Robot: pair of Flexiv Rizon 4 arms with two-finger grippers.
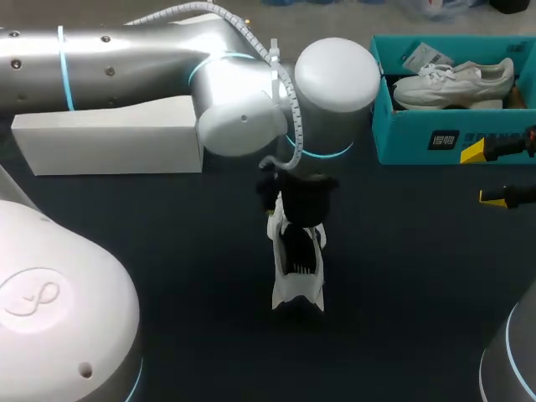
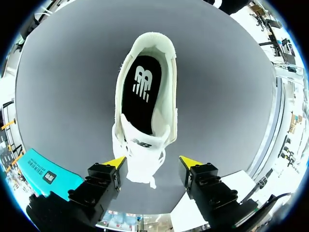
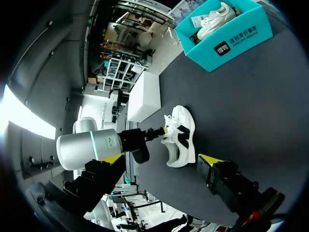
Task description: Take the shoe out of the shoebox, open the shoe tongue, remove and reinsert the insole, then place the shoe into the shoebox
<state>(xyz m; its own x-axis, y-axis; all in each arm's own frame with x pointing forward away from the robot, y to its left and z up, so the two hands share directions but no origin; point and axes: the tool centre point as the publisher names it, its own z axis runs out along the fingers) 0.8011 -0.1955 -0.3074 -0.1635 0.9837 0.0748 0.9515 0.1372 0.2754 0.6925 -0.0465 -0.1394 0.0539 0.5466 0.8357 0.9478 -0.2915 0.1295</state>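
Head view: L arm (image 1: pixel 167 59) is coming in from the left w/ its black wrist end hanging right over the shoe (image 1: pixel 298 280). The shoe is white and sitting on its sole mid-desk (image 1: pixel 167 276), out of the shoebox (image 1: pixel 419 138). The teal shoebox is sitting at the far right w/ a second shoe (image 1: pixel 456 84) lying inside. A white box (image 1: pixel 109 138) is lying far left, partly under the L arm. The right fingers (image 1: pixel 473 152) are poking in at the right edge just in front of the shoebox, yellow tips standing apart, nothing btwn them.

L wrist view: the left fingers (image 2: pixel 116 163) are standing apart, not clamping. The tongue (image 2: pixel 142 154) is sitting btwn them, pulled twd the wrist; one tip is looking right against the shoe's side, the other is staying clear. The black insole (image 2: pixel 142 96) is lying inside the opened shoe, heel pointing away from the fingers. A shoebox corner is showing beside them.

R wrist view: the right fingers are spread wide w/ bare desk btwn. The shoe is standing ahead of them, well apart, w/ the L arm's yellow tip at its tongue. The white box is lying beyond it, the shoebox farther off.
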